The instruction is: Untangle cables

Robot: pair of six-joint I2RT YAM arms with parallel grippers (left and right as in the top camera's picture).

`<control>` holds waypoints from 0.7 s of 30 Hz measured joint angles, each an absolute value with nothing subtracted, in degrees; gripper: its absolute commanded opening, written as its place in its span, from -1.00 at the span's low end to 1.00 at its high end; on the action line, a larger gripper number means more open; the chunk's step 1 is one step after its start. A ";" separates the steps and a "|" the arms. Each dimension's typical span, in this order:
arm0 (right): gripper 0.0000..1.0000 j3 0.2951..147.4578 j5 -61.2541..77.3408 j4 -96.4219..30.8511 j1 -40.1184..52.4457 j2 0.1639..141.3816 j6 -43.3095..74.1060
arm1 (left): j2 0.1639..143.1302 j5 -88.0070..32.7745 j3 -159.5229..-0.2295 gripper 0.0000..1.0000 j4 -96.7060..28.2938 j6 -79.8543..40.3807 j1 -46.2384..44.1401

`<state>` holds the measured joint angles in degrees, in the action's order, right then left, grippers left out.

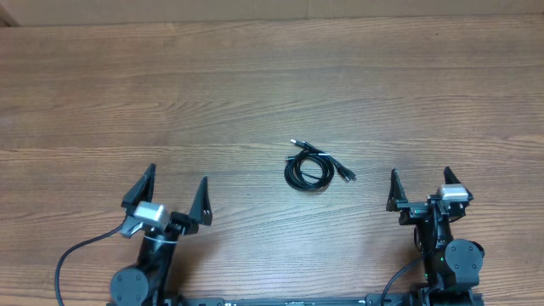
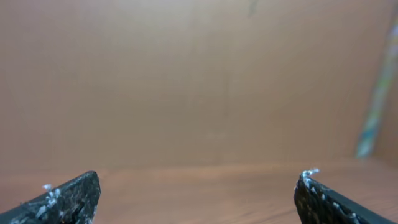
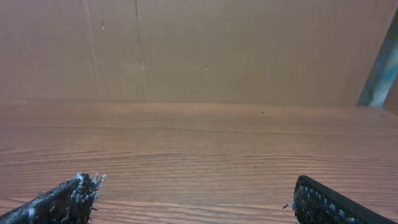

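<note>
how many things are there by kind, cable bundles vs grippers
cable bundle: 1 (strand count unclear)
grippers: 2 (left gripper, right gripper, both open and empty)
total: 3

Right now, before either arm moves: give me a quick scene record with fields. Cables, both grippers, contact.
cables: one small coiled bundle, plug ends sticking out
surface: wooden table
position: between the two grippers, apart from both
left gripper: open, empty
right gripper: open, empty
contact: none
wrist views: cables not in view
task state: untangling not yet begun
</note>
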<state>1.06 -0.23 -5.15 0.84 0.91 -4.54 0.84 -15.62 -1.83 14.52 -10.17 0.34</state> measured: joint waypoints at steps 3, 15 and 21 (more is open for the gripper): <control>0.99 1.06 -0.27 -5.17 0.84 0.91 -4.51 | 1.65 -18.57 -7.33 1.00 10.00 -11.68 0.34; 1.00 1.06 -0.25 -5.13 0.84 1.02 -4.51 | 45.39 -29.76 -71.59 0.99 -56.69 -5.08 0.34; 1.00 1.06 -0.25 -5.15 0.84 1.02 -4.54 | 60.07 -39.62 -76.90 1.00 -64.27 -4.27 -0.21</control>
<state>1.06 -0.25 -5.15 0.84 1.02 -4.54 60.07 -39.62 -76.90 -64.27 -4.27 -0.21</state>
